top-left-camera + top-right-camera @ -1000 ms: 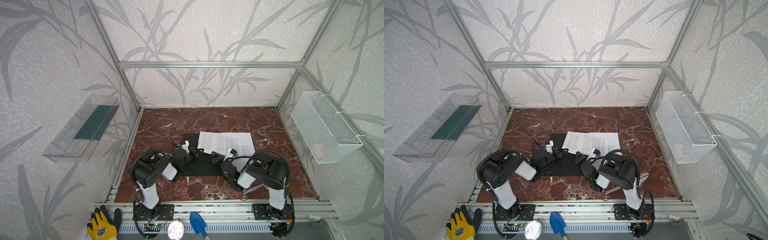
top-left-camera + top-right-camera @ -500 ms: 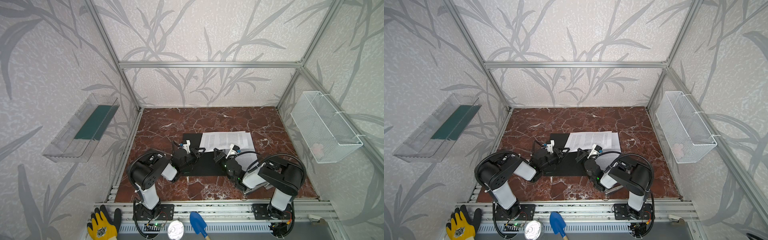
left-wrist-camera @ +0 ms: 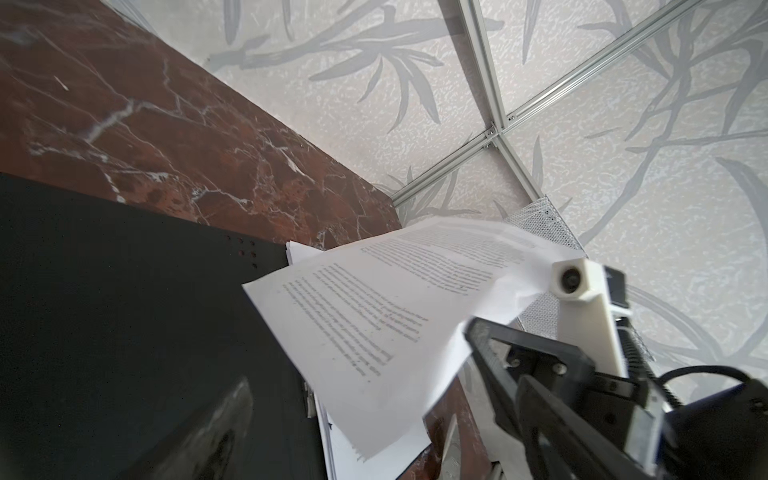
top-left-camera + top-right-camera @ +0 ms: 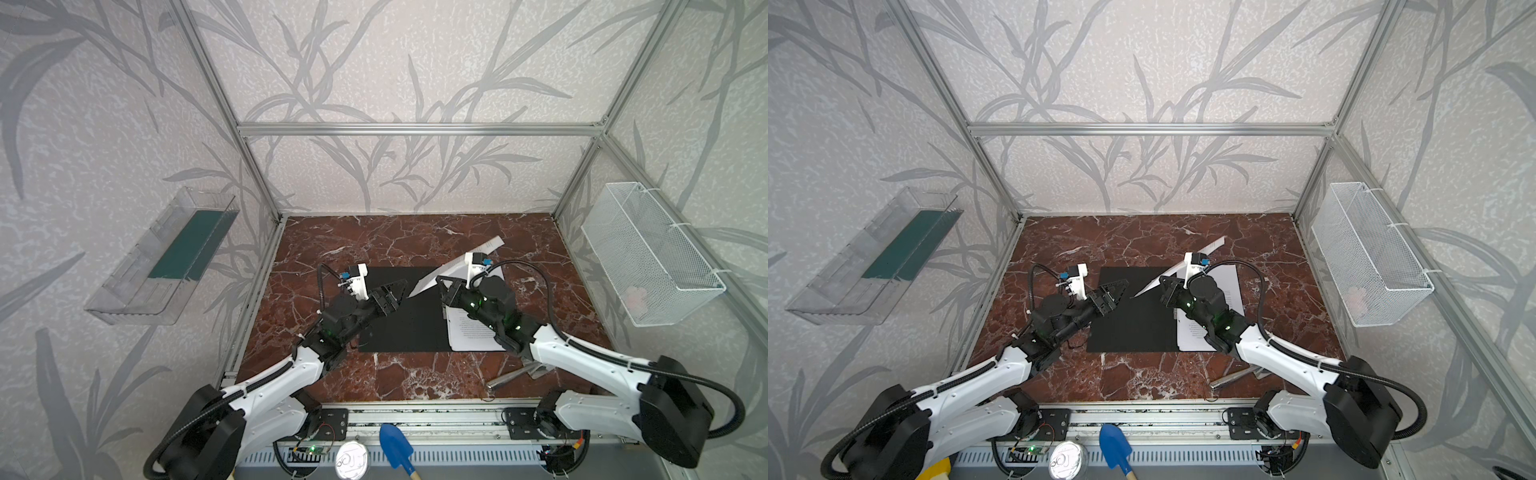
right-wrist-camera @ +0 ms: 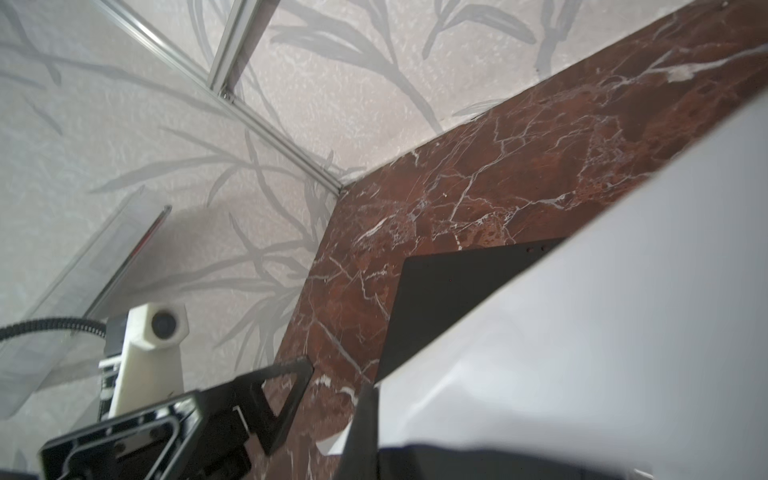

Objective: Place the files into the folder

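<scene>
One folder (image 4: 399, 328) lies open, black inside up, in the middle of the tabletop (image 4: 374, 241). One stack of files (image 4: 467, 332) lies flat at its right side, touching it; its sheets cannot be counted. One single sheet (image 4: 434, 280) hangs tilted above the folder, pinched at its edge by the closed right fingers (image 4: 444, 286). The left fingers (image 4: 394, 291) are spread wide and empty near the folder's left edge.

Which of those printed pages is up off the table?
The single sheet pinched in the right gripper. It hangs tilted in the air, one corner over the open black folder, while the other sheets lie flat in a stack at the folder's edge.
</scene>
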`<state>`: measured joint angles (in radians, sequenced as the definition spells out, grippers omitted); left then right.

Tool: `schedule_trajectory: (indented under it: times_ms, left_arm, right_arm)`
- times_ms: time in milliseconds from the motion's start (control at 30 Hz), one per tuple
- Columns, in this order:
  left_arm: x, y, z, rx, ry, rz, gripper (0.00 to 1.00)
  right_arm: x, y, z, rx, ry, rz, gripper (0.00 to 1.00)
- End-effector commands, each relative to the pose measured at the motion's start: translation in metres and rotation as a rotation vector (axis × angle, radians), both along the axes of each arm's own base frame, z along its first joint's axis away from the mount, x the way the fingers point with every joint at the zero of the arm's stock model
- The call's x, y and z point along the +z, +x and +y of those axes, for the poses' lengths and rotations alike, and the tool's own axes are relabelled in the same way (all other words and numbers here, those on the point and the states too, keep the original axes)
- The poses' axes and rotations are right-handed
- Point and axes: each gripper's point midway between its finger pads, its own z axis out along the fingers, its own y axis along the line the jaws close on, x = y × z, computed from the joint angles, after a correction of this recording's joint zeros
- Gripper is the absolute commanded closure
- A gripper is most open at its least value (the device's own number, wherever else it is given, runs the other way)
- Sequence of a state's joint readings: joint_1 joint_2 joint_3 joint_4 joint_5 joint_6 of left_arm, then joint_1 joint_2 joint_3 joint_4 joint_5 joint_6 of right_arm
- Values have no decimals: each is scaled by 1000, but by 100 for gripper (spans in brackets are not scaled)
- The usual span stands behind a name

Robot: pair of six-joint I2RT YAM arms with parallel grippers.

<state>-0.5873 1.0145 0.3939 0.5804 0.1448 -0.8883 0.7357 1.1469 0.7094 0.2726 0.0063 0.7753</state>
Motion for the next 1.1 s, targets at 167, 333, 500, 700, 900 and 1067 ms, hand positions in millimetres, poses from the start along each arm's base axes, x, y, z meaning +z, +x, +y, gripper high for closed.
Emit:
schedule_trajectory:
  times_ms: [167, 333, 500, 700, 900, 1067]
  left_arm:
    - [-43, 7, 14, 70, 192, 80, 1]
    - [-47, 8, 16, 79, 221, 86, 1]
    - [-49, 9, 16, 81, 233, 90, 1]
    - [-51, 10, 16, 82, 234, 95, 1]
    - [-50, 10, 17, 82, 243, 91, 1]
    - [-51, 12, 20, 103, 244, 82, 1]
  right_arm:
    - [34, -51, 4, 375, -103, 117, 100]
    - [31, -67, -4, 493, -64, 282, 100]
    - [-7, -75, -52, 363, -356, 394, 100]
    - [-63, -60, -149, 87, -817, 534, 100]
    - [-125, -20, -195, 64, -1242, 719, 100]
    - [-142, 3, -215, 67, -1400, 770, 100]
